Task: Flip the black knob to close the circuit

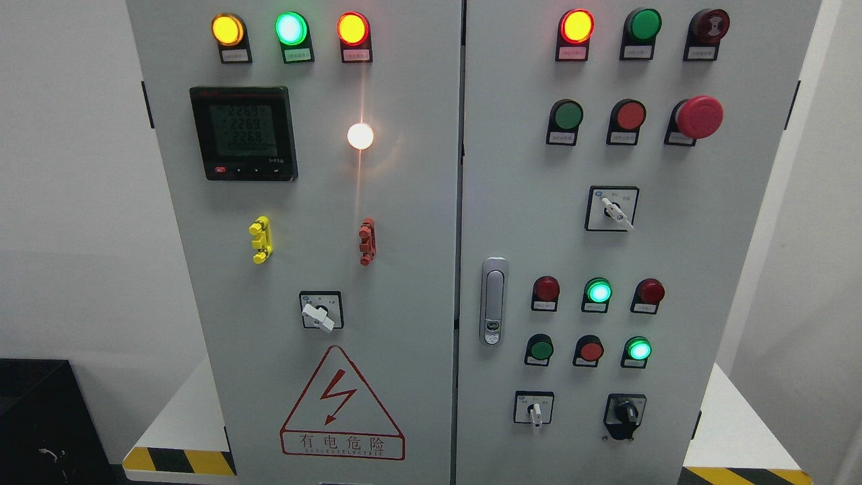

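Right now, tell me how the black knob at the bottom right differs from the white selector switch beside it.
The black knob is black on a black plate, while the white selector switch is white on a white, black-framed plate. The black knob is broader with a rounded body; the white selector switch has a slim lever. Both sit in the cabinet's bottom row, pointing roughly downward. No hand shows.

Matt plastic black knob (626, 412)

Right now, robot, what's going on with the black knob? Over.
Both hands out of view. Black knob untouched, low on right door, beside white selector switch. Nothing blocking it.
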